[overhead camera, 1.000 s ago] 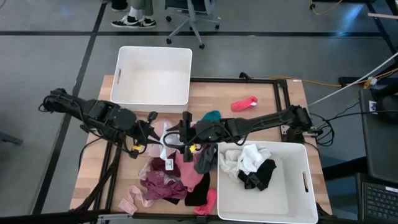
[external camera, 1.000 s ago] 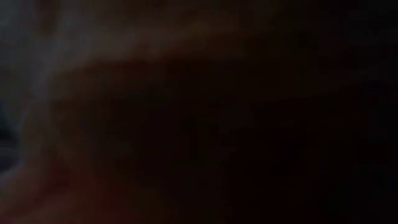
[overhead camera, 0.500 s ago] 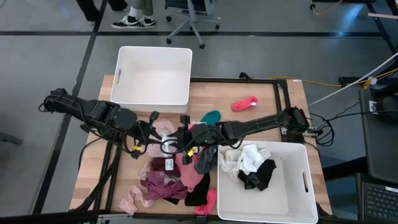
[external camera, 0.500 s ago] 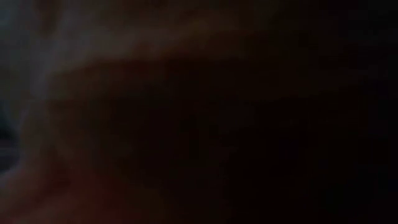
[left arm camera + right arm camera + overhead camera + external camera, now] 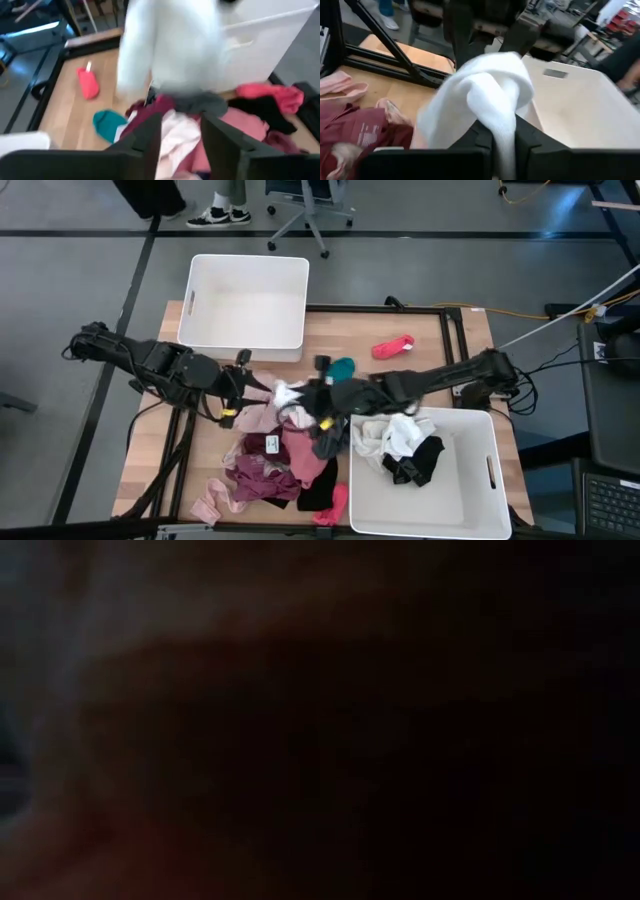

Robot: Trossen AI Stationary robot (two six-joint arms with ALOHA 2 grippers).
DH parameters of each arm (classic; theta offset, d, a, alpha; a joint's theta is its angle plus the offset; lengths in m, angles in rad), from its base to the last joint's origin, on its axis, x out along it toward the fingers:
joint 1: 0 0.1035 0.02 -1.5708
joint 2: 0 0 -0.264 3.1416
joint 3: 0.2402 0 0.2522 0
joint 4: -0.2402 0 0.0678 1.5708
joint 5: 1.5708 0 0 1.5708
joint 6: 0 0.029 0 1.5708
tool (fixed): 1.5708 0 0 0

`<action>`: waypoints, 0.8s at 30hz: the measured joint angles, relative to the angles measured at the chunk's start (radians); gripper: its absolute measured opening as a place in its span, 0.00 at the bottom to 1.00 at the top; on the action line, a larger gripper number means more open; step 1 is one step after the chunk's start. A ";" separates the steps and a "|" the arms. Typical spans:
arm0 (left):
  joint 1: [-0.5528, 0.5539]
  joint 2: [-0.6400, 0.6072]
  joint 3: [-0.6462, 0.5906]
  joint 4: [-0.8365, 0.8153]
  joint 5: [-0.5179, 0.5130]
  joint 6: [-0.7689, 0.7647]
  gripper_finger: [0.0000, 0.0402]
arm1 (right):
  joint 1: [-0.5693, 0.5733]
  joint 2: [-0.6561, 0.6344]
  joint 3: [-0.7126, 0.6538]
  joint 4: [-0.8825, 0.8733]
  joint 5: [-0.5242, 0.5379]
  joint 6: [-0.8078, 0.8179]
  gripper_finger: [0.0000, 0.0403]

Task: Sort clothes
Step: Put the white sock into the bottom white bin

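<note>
High view: right pincer (image 5: 300, 402) clamped on white sock (image 5: 289, 393) above the pile (image 5: 275, 465), left pincer (image 5: 252, 386) apart; next, probably carry to bin (image 5: 470, 510).

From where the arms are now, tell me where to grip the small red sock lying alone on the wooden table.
Grip the red sock across its narrow middle, coming straight down from above. It lies flat and stretched out on bare wood, apart from the pile, so fingers can straddle it crosswise. The right gripper seems nearer, but it is shut on a white garment.
</note>
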 joint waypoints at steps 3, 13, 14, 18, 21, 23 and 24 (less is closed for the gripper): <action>0.000 -0.016 0.000 -0.051 -0.002 -0.022 0.39 | 0.046 -0.064 0.000 -0.137 0.071 0.080 0.04; 0.000 -0.020 -0.044 -0.169 -0.003 -0.162 0.42 | 0.223 -0.237 0.001 -0.676 0.125 0.669 0.08; 0.000 -0.019 -0.058 -0.166 -0.003 -0.172 0.42 | 0.241 -0.244 0.001 -0.734 0.124 0.745 0.08; 0.000 -0.020 -0.120 -0.109 -0.003 -0.184 0.42 | 0.316 -0.252 0.001 -0.975 0.115 1.051 0.07; 0.000 -0.019 -0.158 -0.064 -0.003 -0.201 0.42 | 0.374 -0.234 0.001 -1.142 0.118 1.252 0.09; 0.000 -0.019 -0.184 -0.037 -0.003 -0.208 0.42 | 0.409 -0.215 0.001 -1.210 0.124 1.359 0.10; 0.000 -0.019 -0.196 -0.031 -0.003 -0.209 0.42 | 0.423 -0.204 0.000 -1.234 0.123 1.401 0.11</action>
